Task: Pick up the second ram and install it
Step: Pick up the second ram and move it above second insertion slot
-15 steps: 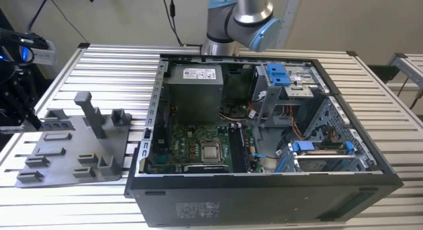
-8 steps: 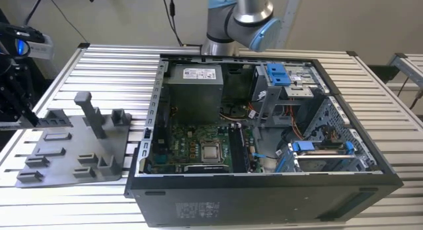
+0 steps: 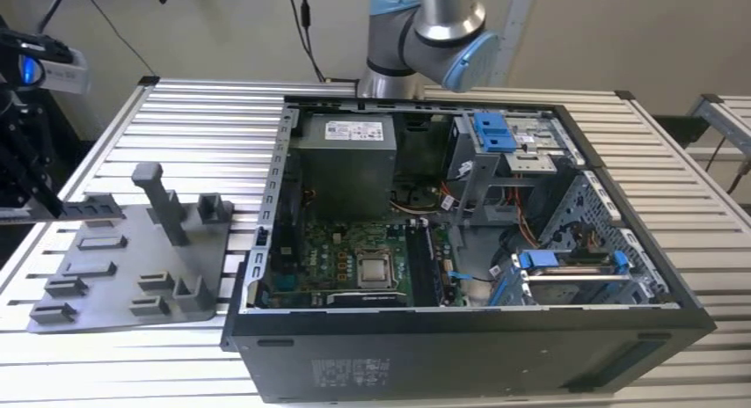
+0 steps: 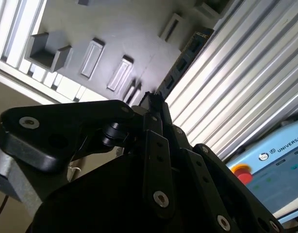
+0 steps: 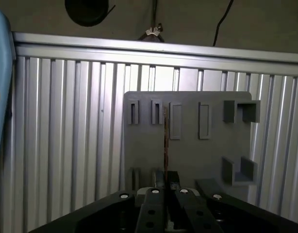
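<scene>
- Jaws clamped on the second ram (image 4: 182,62), holding it just above the grey fixture (image 5: 197,155).
- Pickup looks done; seating it in the computer case (image 3: 470,355) remains.

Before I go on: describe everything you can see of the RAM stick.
The long, thin green circuit-board stick shows edge-on in the first wrist view and shows a face in the second: dark chips along one face, a green-gold far end. It juts straight out from between the fingers of the black gripper, which look closed around its middle. Behind it lies the grey plastic fixture plate; whether they touch I cannot tell.
</scene>
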